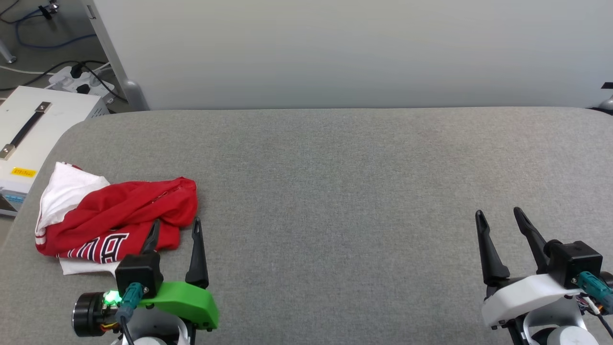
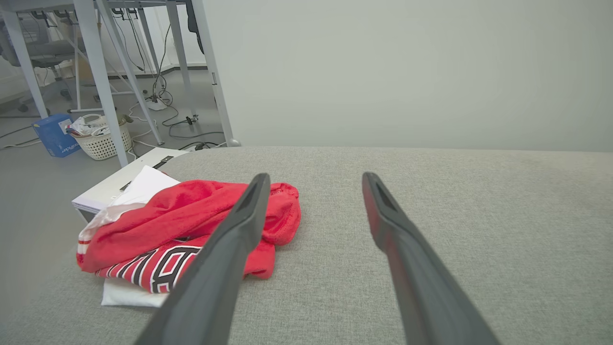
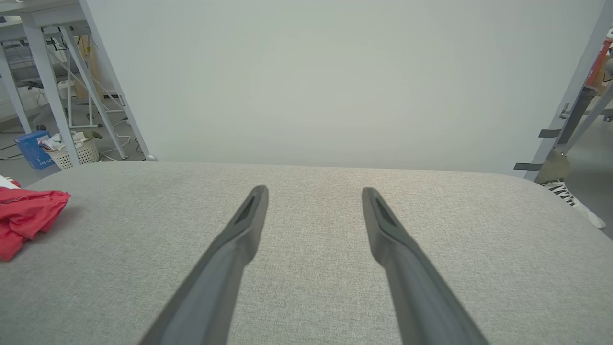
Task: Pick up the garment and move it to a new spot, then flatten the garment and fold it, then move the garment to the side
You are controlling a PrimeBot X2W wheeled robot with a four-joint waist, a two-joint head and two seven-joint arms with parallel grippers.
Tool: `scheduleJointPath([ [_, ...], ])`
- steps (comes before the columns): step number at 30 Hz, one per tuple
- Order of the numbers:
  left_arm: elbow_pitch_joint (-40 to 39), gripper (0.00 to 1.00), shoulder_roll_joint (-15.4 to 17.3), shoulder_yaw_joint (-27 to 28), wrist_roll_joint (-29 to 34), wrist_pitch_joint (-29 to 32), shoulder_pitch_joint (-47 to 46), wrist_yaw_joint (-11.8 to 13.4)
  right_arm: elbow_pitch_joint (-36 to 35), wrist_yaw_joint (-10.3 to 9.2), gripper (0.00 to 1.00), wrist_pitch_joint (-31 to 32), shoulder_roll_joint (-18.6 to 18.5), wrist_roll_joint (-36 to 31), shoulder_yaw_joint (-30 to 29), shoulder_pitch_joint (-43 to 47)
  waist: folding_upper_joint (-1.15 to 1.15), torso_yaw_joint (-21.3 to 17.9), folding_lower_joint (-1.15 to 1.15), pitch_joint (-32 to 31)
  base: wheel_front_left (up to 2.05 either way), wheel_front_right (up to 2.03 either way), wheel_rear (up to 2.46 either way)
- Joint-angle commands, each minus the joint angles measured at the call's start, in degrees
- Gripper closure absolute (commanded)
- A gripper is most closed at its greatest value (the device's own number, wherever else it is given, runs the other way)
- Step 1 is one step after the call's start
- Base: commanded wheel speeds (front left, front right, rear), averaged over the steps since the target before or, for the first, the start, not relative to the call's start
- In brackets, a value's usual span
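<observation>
**Precariously heaped: red jersey [image 1: 115, 215] at padded table [image 1: 335, 191] edge**

Padded table: red jersey crumpled by its left edge, white sleeve outermost. Left gripper [image 1: 175, 223] just beside it, right gripper [image 1: 498, 212] well apart; both jaws spread, empty. Risk: a one-layer pinch drags it overboard.

Grey woven fabric over the counter [image 1: 335, 191], rounded at the far corners. Behind it, a plain pale panel [image 1: 335, 48], evenly lit. Beside the left edge, a white case [image 1: 62, 120] with a black strap handle, on grey floor [image 2: 28, 191]. Farther left, a white power strip [image 1: 79, 82], loose cables [image 1: 52, 44], slanted metal table legs [image 2: 98, 81], a white basket [image 2: 103, 143] and a blue box [image 2: 50, 136]. At far right, another grey frame leg [image 3: 572, 98].
</observation>
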Motion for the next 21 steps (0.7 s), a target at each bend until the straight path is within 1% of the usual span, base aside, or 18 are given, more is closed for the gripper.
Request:
scheduleJointPath([
  [1, 0.1, 0.0, -0.1, -0.1, -0.8, -0.7, 0.1, 0.5, -0.5, -0.02, 0.0, -0.6, 0.0, 1.1, -0.3, 0.8, 0.0, 0.0, 0.0, 0.0, 0.0, 0.0, 0.0],
  [21, 1.1, 0.0, -0.1, -0.4, -2.2, -3.1, 0.5, 0.8, 0.0, -0.03, 0.0, -3.0, 0.0, 2.8, 0.3, 2.1, 0.0, 0.2, 0.0, 0.2, 0.0, 0.0, 0.0],
])
